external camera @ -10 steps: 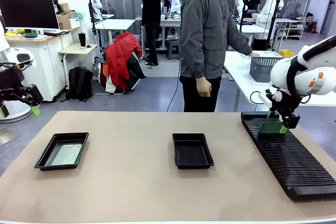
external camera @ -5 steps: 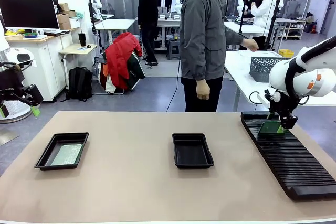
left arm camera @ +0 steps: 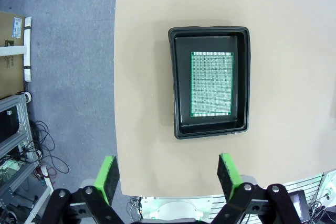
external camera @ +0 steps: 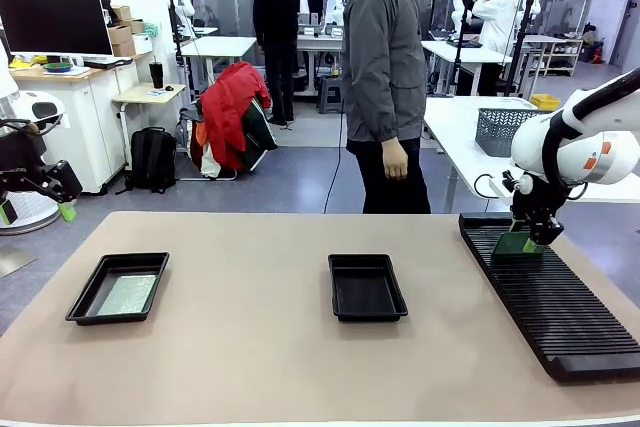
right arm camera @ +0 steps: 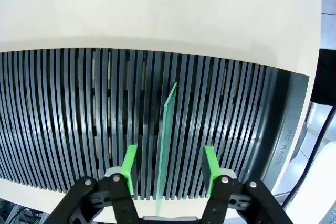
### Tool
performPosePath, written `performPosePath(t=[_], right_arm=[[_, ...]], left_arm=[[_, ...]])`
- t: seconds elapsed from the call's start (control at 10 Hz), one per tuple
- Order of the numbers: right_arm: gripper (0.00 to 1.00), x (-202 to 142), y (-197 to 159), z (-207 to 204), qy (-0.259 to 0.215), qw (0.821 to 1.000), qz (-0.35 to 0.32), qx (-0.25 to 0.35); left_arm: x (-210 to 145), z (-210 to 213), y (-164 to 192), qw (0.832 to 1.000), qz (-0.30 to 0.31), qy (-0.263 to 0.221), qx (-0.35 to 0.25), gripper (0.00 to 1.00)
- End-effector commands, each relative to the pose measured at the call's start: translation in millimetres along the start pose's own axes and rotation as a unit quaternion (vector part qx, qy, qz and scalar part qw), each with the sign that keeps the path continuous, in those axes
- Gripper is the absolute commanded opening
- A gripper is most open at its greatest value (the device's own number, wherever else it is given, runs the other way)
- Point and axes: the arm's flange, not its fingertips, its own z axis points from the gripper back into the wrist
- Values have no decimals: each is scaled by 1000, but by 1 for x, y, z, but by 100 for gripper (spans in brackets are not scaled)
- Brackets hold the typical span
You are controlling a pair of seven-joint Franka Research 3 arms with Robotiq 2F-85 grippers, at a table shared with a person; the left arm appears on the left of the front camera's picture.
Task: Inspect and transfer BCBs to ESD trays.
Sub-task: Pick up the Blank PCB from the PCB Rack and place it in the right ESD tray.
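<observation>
At the left of the worktop point(external camera: 250, 367), L tray point(external camera: 82, 299) already holds one BCB point(external camera: 128, 294) lying flat, pale face up; left gripper point(left arm camera: 167, 169) hangs well above it off the worktop's side, fingers spread wide, holding nothing. Further right, mid tray point(external camera: 367, 292) is bare. Rack point(external camera: 570, 317) runs along the right side; toward its far end a second BCB point(right arm camera: 168, 114) stands on edge in a slot. Right gripper point(external camera: 530, 239) is down over it, pads point(right arm camera: 130, 166) either side w/ a gap showing on both: astride, not pinching yet. Step in hand, I'd say: pick from rack. To do it well: centre so both pads meet the board together, else it gets shoved vs. the slot walls; grip the top strip, not deep on the face; light squeeze, thin board prob. flexes; lift straight along the slot, no twist, till bottom edge clears the ribs, then swing to mid tray. Person point(external camera: 385, 77) stands beyond the far edge, hand hanging by side.
</observation>
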Motion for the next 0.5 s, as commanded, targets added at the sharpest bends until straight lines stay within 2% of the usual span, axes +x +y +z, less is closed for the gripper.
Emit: performPosePath(t=[0.0, 0.4], right_arm=[[52, 1, -3, -2, 19, 1000, -10, -3], [31, 1, -2, -1, 28, 1000, -13, 3]], left_arm=[[0, -3, 1, 1000, -7, -5, -4, 100], [0, -3, 1, 1000, -7, -5, -4, 100]])
